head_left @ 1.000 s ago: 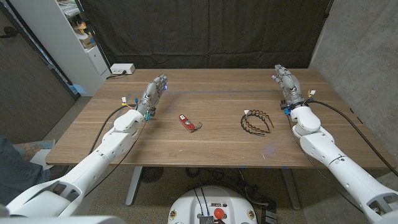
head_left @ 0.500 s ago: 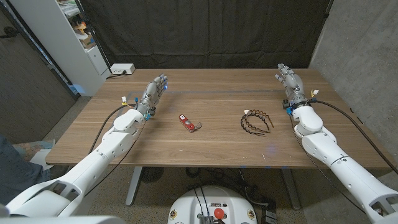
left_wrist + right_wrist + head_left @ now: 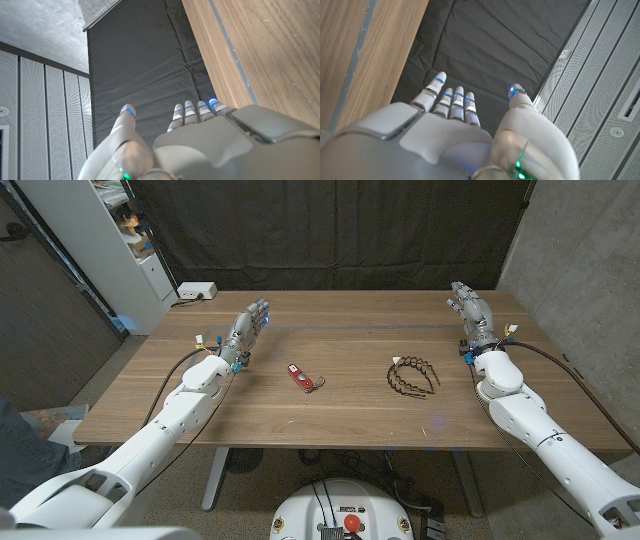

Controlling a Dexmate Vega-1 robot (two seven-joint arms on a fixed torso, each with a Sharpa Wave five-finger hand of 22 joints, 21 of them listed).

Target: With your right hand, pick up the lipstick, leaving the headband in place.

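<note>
In the head view the lipstick (image 3: 299, 376) lies mid-worktop with the headband (image 3: 412, 374) between it and the right robot hand (image 3: 472, 313), risking a snag, while the right wrist view shows that hand's fingers (image 3: 451, 102) spread wide (holding nothing).

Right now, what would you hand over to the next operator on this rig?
Left hand: holds nothing, fingers apart, at the table's left side.
Right hand: also holds nothing, at the far right.
Lipstick: lying mid-table, untouched.
Headband: lying between the lipstick and the right hand.
Done: nothing.
Left: reach the right hand past the headband without disturbing it, grasp and lift the lipstick.
</note>
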